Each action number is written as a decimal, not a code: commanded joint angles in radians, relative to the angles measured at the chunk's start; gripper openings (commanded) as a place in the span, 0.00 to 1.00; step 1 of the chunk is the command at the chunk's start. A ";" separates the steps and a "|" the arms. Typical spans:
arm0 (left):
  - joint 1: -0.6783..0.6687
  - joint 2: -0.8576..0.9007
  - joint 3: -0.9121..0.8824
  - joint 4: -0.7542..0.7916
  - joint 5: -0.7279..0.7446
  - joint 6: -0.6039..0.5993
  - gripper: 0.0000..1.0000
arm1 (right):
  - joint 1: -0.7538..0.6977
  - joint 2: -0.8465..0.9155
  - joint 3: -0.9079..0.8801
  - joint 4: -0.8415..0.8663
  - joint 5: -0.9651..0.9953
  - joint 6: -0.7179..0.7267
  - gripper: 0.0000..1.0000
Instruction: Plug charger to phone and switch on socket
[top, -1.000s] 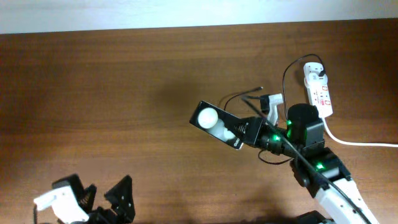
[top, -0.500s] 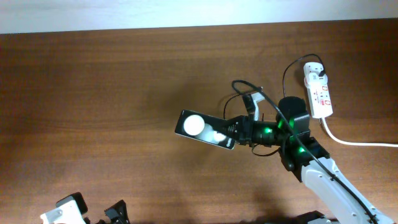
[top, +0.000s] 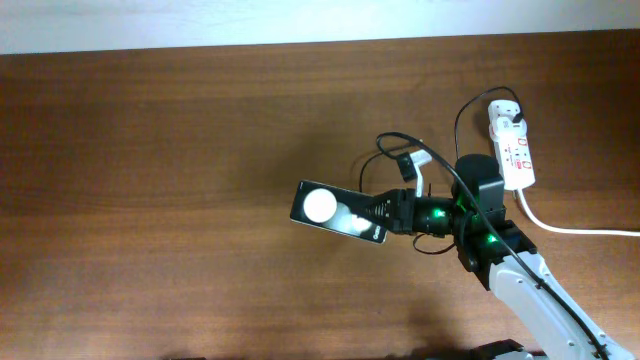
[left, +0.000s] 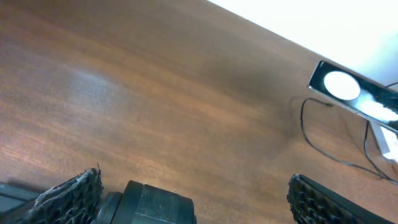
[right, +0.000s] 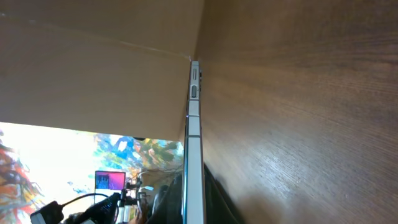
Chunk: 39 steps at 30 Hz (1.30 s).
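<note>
The phone (top: 333, 210) is a black slab with two white round spots, held well above the table near the centre. My right gripper (top: 390, 215) is shut on its right end. In the right wrist view the phone (right: 194, 137) stands edge-on between my dark fingers (right: 198, 202). The charger's thin black cable (top: 392, 143) loops behind the gripper, and a stretch of it runs up to the socket (top: 515, 150), a white strip with red marks at far right. My left gripper (left: 196, 185) is open, high over bare wood, far from the phone (left: 348, 94).
A thick white cord (top: 580, 230) runs from the socket off the right edge. The table's far edge meets a pale wall along the top. The left arm is out of the overhead view. Thin black cable (left: 320, 140) lies below the phone in the left wrist view.
The right gripper carried the phone left and turned it flatter, then shifted slightly back right. The left arm slid down out of the overhead view.
</note>
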 joint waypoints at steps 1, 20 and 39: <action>-0.005 -0.023 -0.001 0.010 -0.011 0.016 0.99 | -0.003 -0.006 0.006 0.007 -0.031 0.019 0.04; -0.010 -0.023 -0.233 0.600 -0.266 0.016 0.99 | -0.004 -0.006 0.006 0.006 -0.110 0.045 0.04; -0.010 -0.023 -0.482 0.793 -0.129 0.004 0.99 | -0.003 -0.006 0.006 0.080 -0.190 0.183 0.04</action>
